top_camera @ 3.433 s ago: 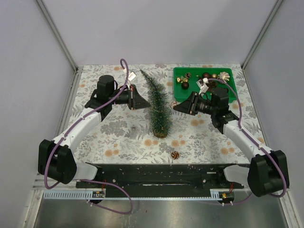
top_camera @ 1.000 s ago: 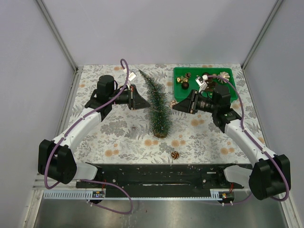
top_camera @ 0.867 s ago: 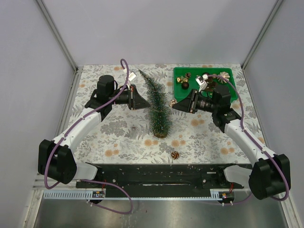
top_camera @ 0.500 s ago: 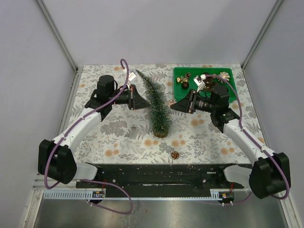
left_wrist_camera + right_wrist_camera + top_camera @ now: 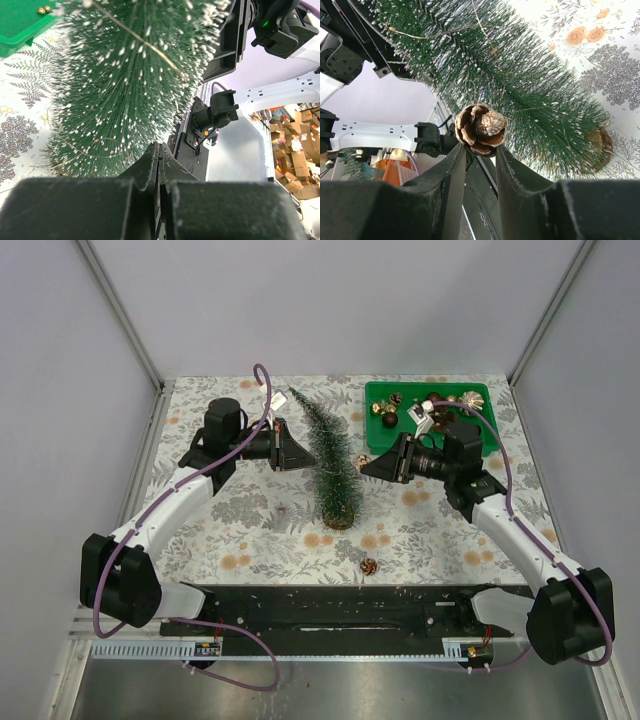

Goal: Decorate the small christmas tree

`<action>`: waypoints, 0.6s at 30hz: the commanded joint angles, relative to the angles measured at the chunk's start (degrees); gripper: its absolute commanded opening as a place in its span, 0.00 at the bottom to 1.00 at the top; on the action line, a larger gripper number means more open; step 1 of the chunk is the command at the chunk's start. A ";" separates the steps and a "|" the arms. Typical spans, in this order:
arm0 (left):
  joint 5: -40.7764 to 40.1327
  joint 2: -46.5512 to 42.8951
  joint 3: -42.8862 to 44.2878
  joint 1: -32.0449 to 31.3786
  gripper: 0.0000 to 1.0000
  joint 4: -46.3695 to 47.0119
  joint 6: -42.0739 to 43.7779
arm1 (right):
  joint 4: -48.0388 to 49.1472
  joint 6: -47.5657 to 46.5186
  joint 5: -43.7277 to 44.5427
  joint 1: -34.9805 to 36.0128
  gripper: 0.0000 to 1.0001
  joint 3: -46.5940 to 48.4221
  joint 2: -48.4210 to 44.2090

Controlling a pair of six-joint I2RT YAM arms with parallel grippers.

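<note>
I have the right pincer clamped on a brown scaly pinecone ornament, right at the bristles of the slim dark-green frosted bottle-brush tree, which stands between my pincers. The left pincer is pressed together, just beside the tree's other flank. A green plastic tray has its edge close behind the right pincer. Floral table cover spreads nearward of both.

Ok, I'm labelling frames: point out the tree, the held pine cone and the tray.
tree point(image 5: 333, 455), top view, middle of the bristles.
pine cone point(image 5: 481, 129), right wrist view, its scales.
tray point(image 5: 372, 392), top view, far left corner.
</note>
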 commanded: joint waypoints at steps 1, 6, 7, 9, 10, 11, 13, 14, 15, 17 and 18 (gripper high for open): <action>1.69 -2.24 0.99 -0.07 0.00 1.32 0.81 | -0.95 -2.36 1.32 0.50 0.12 -0.97 -2.14; 1.60 -2.33 0.99 -0.16 0.00 1.32 0.72 | -2.62 -4.38 2.64 0.50 0.12 -1.58 -1.88; 1.60 -2.33 0.90 -0.07 0.00 1.32 0.80 | -2.71 -4.47 2.81 0.50 0.12 -1.93 -1.79; 1.77 -2.24 1.07 -0.07 0.00 1.32 0.72 | -2.53 -4.65 2.99 0.50 0.13 -2.02 -1.44; 1.69 -2.24 1.07 0.02 0.00 1.32 0.72 | -2.18 -4.47 3.17 0.50 0.13 -2.20 -1.26; 1.69 -2.07 1.16 -0.07 0.00 1.32 0.63 | -1.92 -4.38 2.99 0.50 0.13 -2.02 -1.26; 1.69 -2.07 1.25 -0.07 0.00 1.32 0.63 | -1.57 -4.21 3.34 0.50 0.14 -1.94 -1.17; 1.69 -2.07 1.25 -0.07 0.00 1.32 0.63 | -1.48 -4.29 3.43 0.59 0.15 -1.76 -1.00; 1.60 -2.07 1.25 -0.16 0.00 1.32 0.63 | -1.48 -4.38 3.43 0.50 0.17 -1.67 -0.91; 1.60 -1.98 1.16 -0.07 0.00 1.32 0.63 | -1.57 -4.64 3.52 0.50 0.18 -1.76 -0.65; 1.68 -1.98 1.16 -0.07 0.00 1.32 0.63 | -1.57 -4.56 3.61 0.50 0.18 -1.93 -0.47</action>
